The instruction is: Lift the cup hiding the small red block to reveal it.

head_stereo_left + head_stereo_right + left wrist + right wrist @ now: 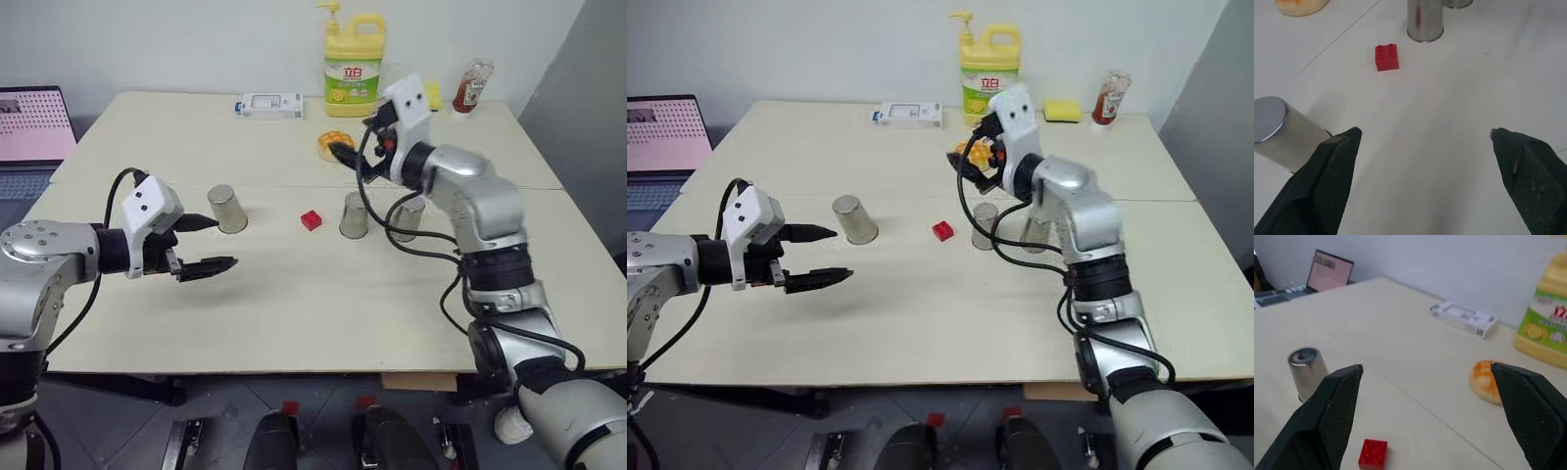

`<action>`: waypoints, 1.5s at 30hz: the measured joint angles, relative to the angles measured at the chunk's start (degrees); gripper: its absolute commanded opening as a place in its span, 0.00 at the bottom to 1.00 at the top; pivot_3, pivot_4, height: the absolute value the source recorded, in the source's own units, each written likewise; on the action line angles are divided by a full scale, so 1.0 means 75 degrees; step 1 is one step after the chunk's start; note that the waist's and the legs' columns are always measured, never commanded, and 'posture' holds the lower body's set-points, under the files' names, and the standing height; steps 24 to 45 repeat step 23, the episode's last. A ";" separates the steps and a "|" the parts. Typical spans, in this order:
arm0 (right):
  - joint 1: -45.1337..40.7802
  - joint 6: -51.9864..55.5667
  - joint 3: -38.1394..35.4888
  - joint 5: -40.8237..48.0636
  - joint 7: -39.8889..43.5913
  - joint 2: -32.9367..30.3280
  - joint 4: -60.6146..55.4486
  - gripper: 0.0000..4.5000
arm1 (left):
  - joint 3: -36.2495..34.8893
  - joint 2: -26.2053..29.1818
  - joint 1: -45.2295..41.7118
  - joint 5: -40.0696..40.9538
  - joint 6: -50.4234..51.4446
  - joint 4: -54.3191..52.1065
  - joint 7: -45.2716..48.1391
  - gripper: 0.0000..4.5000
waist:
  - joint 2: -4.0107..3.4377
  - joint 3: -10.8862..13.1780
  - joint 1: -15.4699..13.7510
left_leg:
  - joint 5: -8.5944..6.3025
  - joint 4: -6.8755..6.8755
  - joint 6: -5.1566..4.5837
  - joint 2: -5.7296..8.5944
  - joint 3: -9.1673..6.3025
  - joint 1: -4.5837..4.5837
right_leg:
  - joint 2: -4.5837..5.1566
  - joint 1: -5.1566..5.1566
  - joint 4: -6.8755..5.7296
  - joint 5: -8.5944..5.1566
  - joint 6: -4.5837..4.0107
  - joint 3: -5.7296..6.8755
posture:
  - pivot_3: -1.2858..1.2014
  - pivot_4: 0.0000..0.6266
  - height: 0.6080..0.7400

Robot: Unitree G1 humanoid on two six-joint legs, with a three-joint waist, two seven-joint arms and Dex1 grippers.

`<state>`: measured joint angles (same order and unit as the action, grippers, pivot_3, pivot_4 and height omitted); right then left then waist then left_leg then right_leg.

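Red block [312, 219] bare on the worktop [294, 304], both end effectors wide and empty.

The block lies uncovered near the middle of the worktop, between two upturned steel cups — one cup [227, 209] well to its left, another [355, 215] just to its right, not touching it. A third cup [409, 217] stands further right, partly behind the right arm. The right end effector [1425, 377] hangs raised above the worktop on the far side of the block, fingers spread wide, nothing between them. The left end effector [203, 243] hovers near the left cup, on its near side — also wide, holding nothing. Far back stand a yellow bottle [354, 65], a white box [269, 105], a ketchup bottle [473, 86] and an orange thing [1485, 381]; a laptop [34, 127] sits off the left edge.
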<state>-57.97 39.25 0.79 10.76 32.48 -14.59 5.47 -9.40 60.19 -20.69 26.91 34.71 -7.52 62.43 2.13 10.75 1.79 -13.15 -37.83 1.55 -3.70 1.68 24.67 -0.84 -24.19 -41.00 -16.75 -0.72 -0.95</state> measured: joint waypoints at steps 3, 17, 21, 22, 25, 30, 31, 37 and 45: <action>0.1335 0.0195 -0.0169 0.0748 0.0806 -0.0742 -0.1600 0.99 | -0.0243 0.0005 0.0385 -0.0017 -0.0015 -0.0020 -0.0094 1.00 | 0.0006 -0.0004 -0.0062 | -0.0001 -0.0001 0.0000 0.0004 -0.0001 0.0004 | 0.0007 0.0011 0.0017 -0.0001 0.0002 0.0010 | 0.52 0.24 1.00; 0.5736 0.0332 -0.0860 0.2480 0.2182 -0.2855 -0.4925 0.99 | -0.0698 0.0012 0.1135 -0.0107 -0.0364 -0.0124 -0.0226 1.00 | -0.0001 0.0000 0.0003 | 0.0009 -0.0003 -0.0009 0.0001 0.0009 -0.0050 | -0.0014 0.0032 -0.0004 -0.0016 0.0027 -0.0003 | 0.52 0.24 1.00; 0.6257 0.0327 -0.0859 0.2510 0.2124 -0.3085 -0.5148 0.99 | -0.0706 0.0008 0.1156 -0.0176 -0.0553 0.0003 -0.0230 1.00 | -0.0001 0.0000 -0.0009 | 0.0009 -0.0006 -0.0009 0.0001 0.0019 -0.0052 | -0.0009 0.0038 0.0001 -0.0015 0.0030 -0.0018 | 0.52 0.24 1.00; 0.6289 0.0317 -0.0861 0.2512 0.2113 -0.3115 -0.5180 0.99 | -0.0705 0.0002 0.1156 -0.0207 -0.0606 0.0071 -0.0230 1.00 | -0.0001 0.0000 -0.0002 | 0.0009 -0.0007 -0.0008 0.0001 0.0022 -0.0052 | -0.0008 0.0038 0.0003 -0.0013 0.0032 -0.0022 | 0.52 0.24 1.00; 0.6293 0.0307 -0.0860 0.2512 0.2099 -0.3126 -0.5186 0.99 | -0.0702 -0.0003 0.1154 -0.0218 -0.0643 0.0133 -0.0225 1.00 | 0.0000 0.0000 0.0001 | 0.0009 -0.0007 -0.0008 0.0001 0.0023 -0.0052 | -0.0008 0.0038 0.0004 -0.0013 0.0033 -0.0023 | 0.52 0.24 1.00; 0.6293 0.0307 -0.0860 0.2512 0.2099 -0.3126 -0.5186 0.99 | -0.0702 -0.0003 0.1154 -0.0218 -0.0643 0.0133 -0.0225 1.00 | 0.0000 0.0000 0.0001 | 0.0009 -0.0007 -0.0008 0.0001 0.0023 -0.0052 | -0.0008 0.0038 0.0004 -0.0013 0.0033 -0.0023 | 0.52 0.24 1.00; 0.6293 0.0307 -0.0860 0.2512 0.2099 -0.3126 -0.5186 0.99 | -0.0702 -0.0003 0.1154 -0.0218 -0.0643 0.0133 -0.0225 1.00 | 0.0000 0.0000 0.0001 | 0.0009 -0.0007 -0.0008 0.0001 0.0023 -0.0052 | -0.0008 0.0038 0.0004 -0.0013 0.0033 -0.0023 | 0.52 0.24 1.00; 0.6293 0.0307 -0.0860 0.2512 0.2099 -0.3126 -0.5186 0.99 | -0.0702 -0.0003 0.1154 -0.0218 -0.0643 0.0133 -0.0225 1.00 | 0.0000 0.0000 0.0001 | 0.0009 -0.0007 -0.0008 0.0001 0.0023 -0.0052 | -0.0008 0.0038 0.0004 -0.0013 0.0033 -0.0023 | 0.52 0.24 1.00; 0.6293 0.0307 -0.0860 0.2512 0.2099 -0.3126 -0.5186 0.99 | -0.0702 -0.0003 0.1154 -0.0218 -0.0643 0.0133 -0.0225 1.00 | 0.0000 0.0000 0.0001 | 0.0009 -0.0007 -0.0008 0.0001 0.0023 -0.0052 | -0.0008 0.0038 0.0004 -0.0013 0.0033 -0.0023 | 0.52 0.24 1.00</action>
